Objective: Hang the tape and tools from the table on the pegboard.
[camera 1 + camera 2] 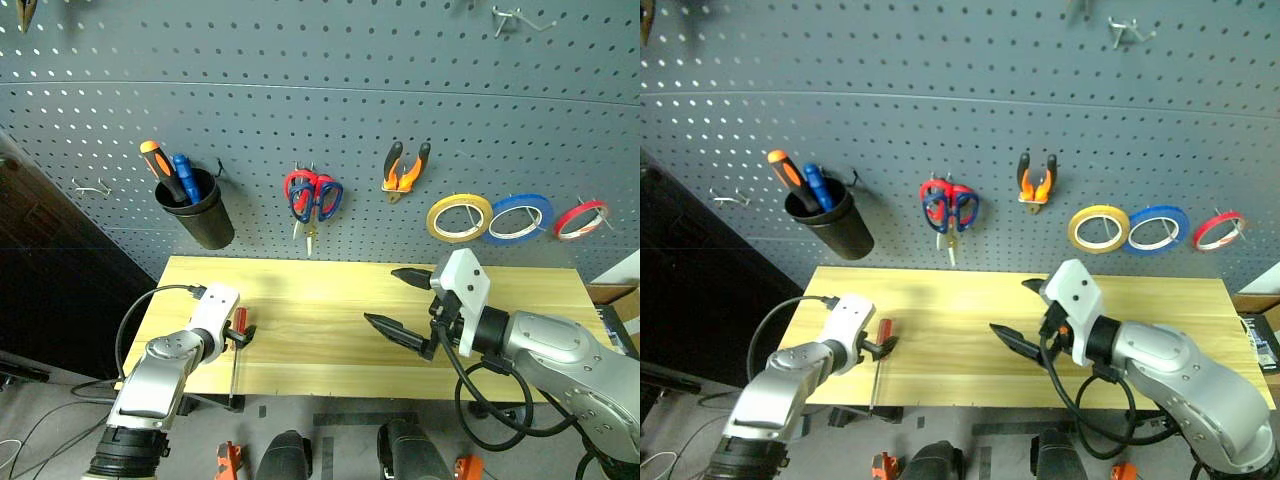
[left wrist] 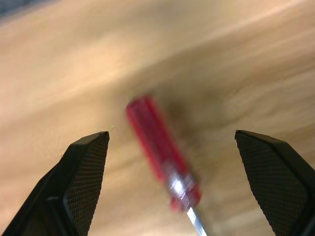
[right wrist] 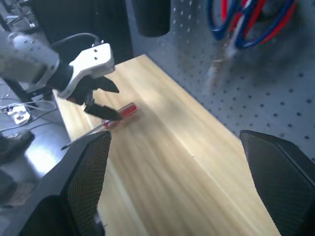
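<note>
Left gripper (image 2: 172, 147) spread wide, straddling the red-handled screwdriver (image 1: 238, 322) at lower left of frame, on the table (image 1: 320, 290) edge. Handle toward the pegboard (image 1: 300, 100), shaft overhanging. Right gripper (image 1: 405, 300) open too, empty, mid-frame, well apart.

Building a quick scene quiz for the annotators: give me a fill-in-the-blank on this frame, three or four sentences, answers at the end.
1. The only tool lying on the table is a red-handled ____.
2. The left gripper hangs over that tool with its jaws ____.
3. On the pegboard, the yellow tape hangs beside a ____ tape roll.
4. The black cup on the pegboard holds ____ tools.

Answers: screwdriver; open; blue; two
</note>
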Controlling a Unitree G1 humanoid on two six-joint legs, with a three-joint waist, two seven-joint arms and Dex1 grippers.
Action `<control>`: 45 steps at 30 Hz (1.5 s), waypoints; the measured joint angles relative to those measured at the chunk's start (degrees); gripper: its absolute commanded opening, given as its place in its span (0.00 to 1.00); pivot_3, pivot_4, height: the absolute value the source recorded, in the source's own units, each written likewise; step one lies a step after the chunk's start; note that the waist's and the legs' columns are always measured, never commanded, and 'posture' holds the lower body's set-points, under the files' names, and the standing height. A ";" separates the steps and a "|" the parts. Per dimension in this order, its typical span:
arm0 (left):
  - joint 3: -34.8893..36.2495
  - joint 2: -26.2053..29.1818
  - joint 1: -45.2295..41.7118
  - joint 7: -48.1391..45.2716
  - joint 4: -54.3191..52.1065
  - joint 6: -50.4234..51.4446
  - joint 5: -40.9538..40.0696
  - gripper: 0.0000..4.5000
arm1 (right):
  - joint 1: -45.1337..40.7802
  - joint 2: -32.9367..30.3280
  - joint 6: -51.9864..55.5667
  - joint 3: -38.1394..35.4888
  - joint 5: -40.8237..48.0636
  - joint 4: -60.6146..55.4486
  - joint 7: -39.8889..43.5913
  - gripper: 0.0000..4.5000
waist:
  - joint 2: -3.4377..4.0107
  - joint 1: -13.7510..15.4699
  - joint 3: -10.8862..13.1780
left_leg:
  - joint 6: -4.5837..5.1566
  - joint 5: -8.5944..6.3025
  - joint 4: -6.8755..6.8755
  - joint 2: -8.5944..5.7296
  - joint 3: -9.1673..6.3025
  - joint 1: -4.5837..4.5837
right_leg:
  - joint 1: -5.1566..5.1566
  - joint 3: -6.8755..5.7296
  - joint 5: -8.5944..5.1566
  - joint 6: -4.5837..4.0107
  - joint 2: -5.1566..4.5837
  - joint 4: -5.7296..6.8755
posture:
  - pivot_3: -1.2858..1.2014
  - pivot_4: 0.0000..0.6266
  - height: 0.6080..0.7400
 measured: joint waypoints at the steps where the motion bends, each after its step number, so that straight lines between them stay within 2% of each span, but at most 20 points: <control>1: 0.03 -0.06 -0.40 0.31 0.55 2.41 -0.05 0.97 | -0.22 -0.09 0.18 0.07 0.20 0.01 0.13 1.00 | -0.01 -0.01 0.00 | 0.00 0.00 0.00 0.00 0.00 0.00 | -0.01 0.00 0.00 0.00 0.00 0.00 | 0.51 0.27 1.00; 6: 0.40 -2.46 -1.73 2.46 2.94 11.31 -0.91 0.97 | -1.25 -0.95 0.73 0.57 1.00 0.06 1.52 1.00 | -0.04 0.00 -0.02 | 0.00 0.00 0.00 0.00 -0.01 -0.01 | -0.03 0.00 0.00 0.00 0.00 0.01 | 0.50 0.28 1.00; 12: 1.17 -5.36 -4.52 5.11 7.74 13.35 -1.54 0.97 | -2.57 -2.45 0.94 0.64 1.74 0.06 2.63 1.00 | -0.09 0.05 -0.07 | 0.00 0.00 0.02 -0.01 -0.01 0.00 | -0.03 0.01 0.00 -0.01 -0.03 0.05 | 0.50 0.28 1.00; 16: 1.65 -6.16 -6.48 6.14 10.27 11.95 -1.70 0.78 | -2.84 -2.86 1.44 0.59 2.88 0.06 3.38 1.00 | -0.12 0.03 -0.10 | -0.01 0.01 0.02 -0.01 0.01 0.01 | -0.03 0.03 0.00 -0.01 -0.03 0.06 | 0.50 0.28 1.00; 23: 1.38 -6.25 -6.49 6.61 12.57 5.92 -1.38 0.28 | -2.87 -3.89 2.05 -0.10 4.01 0.07 3.56 1.00 | -0.15 0.01 -0.13 | -0.02 0.01 0.02 0.00 0.01 0.01 | -0.03 0.03 0.00 -0.01 -0.05 0.06 | 0.49 0.28 1.00; 24: 1.16 -6.17 -6.21 6.72 12.67 4.42 -1.15 0.22 | -2.87 -4.21 2.05 -0.28 4.01 0.08 3.63 1.00 | -0.15 0.01 -0.13 | -0.02 0.01 0.02 0.00 0.01 0.01 | -0.03 0.03 0.00 -0.01 -0.05 0.06 | 0.49 0.28 1.00; 25: 1.09 -6.10 -5.77 6.84 12.65 2.05 -0.92 0.21 | -2.86 -4.58 2.05 -0.45 4.00 0.09 3.71 1.00 | -0.16 0.01 -0.13 | -0.03 0.01 0.02 0.03 0.01 0.00 | -0.04 0.02 0.00 -0.01 -0.06 0.05 | 0.49 0.27 1.00; 31: 3.67 -5.37 2.15 9.22 4.35 -15.26 0.43 0.21 | -2.87 -5.01 1.23 -1.52 3.74 0.18 3.84 1.00 | -0.24 -0.07 -0.18 | -0.16 0.08 -0.01 0.23 0.05 -0.04 | -0.11 0.08 0.00 -0.01 -0.18 0.00 | 0.50 0.27 1.00; 34: 5.51 -5.33 8.60 9.96 -1.43 -22.23 0.79 0.21 | -3.00 -4.98 -0.99 -1.72 2.95 0.30 4.29 1.00 | -0.25 -0.06 -0.20 | -0.09 0.05 -0.03 0.23 0.07 -0.04 | -0.11 0.08 0.00 -0.01 -0.19 -0.02 | 0.51 0.26 1.00; 37: 5.72 -4.91 17.04 8.70 -8.45 -33.52 1.32 0.21 | -3.44 -4.86 -3.68 -1.99 2.52 0.70 5.56 1.00 | -0.28 0.20 -0.22 | -0.02 0.00 -0.04 0.25 0.05 -0.04 | -0.11 0.06 0.00 -0.01 -0.21 -0.02 | 0.52 0.25 1.00; 39: 5.60 -4.09 19.66 6.83 -12.10 -40.49 1.35 0.21 | -3.82 -4.74 -5.20 -2.20 2.57 1.08 6.76 1.00 | -0.34 0.81 -0.28 | -0.02 0.01 -0.03 0.25 0.02 -0.04 | -0.08 0.02 0.00 -0.01 -0.20 0.00 | 0.53 0.24 1.00; 42: 5.67 -3.27 19.95 5.16 -17.22 -47.65 1.18 0.21 | -5.02 -4.80 -6.93 -3.26 3.21 2.50 9.13 1.00 | -0.34 2.14 -0.64 | -0.01 0.01 -0.01 0.17 0.03 -0.02 | -0.02 -0.01 0.00 -0.01 -0.19 0.01 | 0.54 0.20 1.00; 45: 6.39 -3.74 13.96 5.81 -18.60 -48.82 0.58 0.21 | -5.74 -5.18 -7.91 -4.00 4.09 3.99 11.55 1.00 | -0.35 3.20 -1.48 | -0.01 0.01 0.01 -0.06 0.03 0.00 | 0.05 -0.08 0.00 -0.01 -0.11 0.00 | 0.56 0.17 1.00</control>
